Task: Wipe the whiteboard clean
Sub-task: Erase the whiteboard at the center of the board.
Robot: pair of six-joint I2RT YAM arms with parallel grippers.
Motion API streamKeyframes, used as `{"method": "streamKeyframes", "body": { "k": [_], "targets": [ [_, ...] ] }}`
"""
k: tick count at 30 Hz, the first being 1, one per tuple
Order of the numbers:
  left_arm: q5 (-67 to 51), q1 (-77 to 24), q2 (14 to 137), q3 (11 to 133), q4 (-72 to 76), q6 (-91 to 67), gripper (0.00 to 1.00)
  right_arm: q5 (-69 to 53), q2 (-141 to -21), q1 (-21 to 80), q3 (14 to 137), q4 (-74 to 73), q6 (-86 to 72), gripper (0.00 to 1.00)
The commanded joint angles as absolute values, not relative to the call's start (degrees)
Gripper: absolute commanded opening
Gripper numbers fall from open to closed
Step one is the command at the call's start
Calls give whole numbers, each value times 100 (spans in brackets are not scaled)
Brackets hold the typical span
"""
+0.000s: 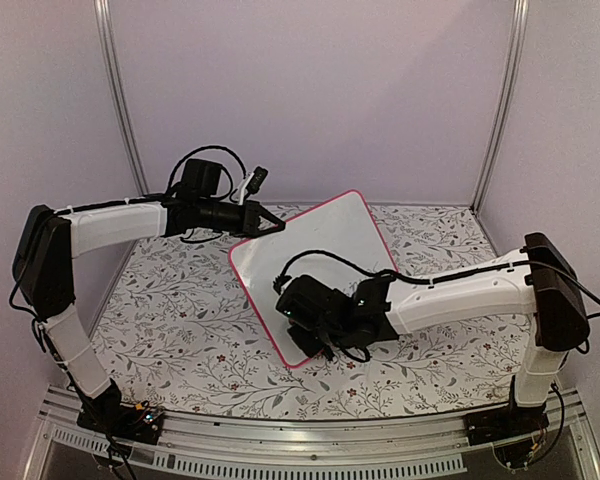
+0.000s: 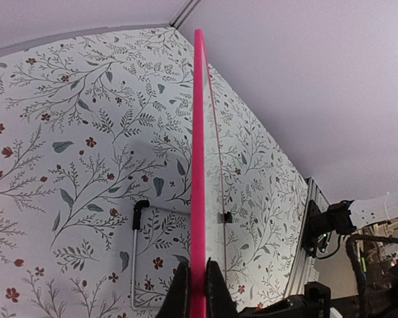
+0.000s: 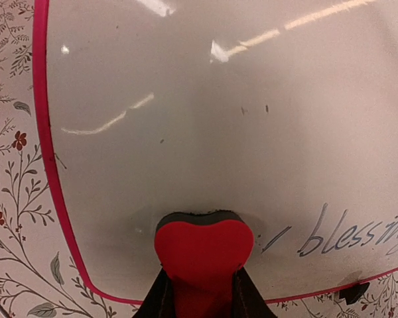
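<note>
Roughly in the middle of the floral table [image 1: 180, 310] lies the whiteboard [image 1: 330, 250], turned diagonally, its pink rim showing. The left gripper [image 2: 198, 291] is clamped shut on the rim at the board's far left corner. The right gripper [image 3: 200, 291] grips a red heart-shaped eraser [image 3: 202, 252], pressed against the board's near part. Dark handwriting [image 3: 351, 235] sits just beside the eraser.

Left hand [image 2: 198, 279] clamps whiteboard [image 2: 198, 132] rim, edge-on.

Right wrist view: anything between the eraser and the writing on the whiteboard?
Nothing visible. Only bare board lies between the red heart-shaped eraser in the right gripper and the dark handwriting on the pink-rimmed whiteboard.
</note>
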State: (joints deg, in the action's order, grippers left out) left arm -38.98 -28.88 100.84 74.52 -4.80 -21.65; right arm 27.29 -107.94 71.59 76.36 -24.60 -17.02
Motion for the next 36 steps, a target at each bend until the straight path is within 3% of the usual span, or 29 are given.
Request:
{"method": "streamKeyframes", "body": {
  "k": [1,36],
  "targets": [
    [-3621,-3066,10206,7423,-575,-1977,0,2471,-10833,7110,7348,-2705,-1866,0],
    [-3603,-3070,10226,7440,-587,-1957,0,2394,-10670,7251,6963,-2985,-2056,0]
  ]
}}
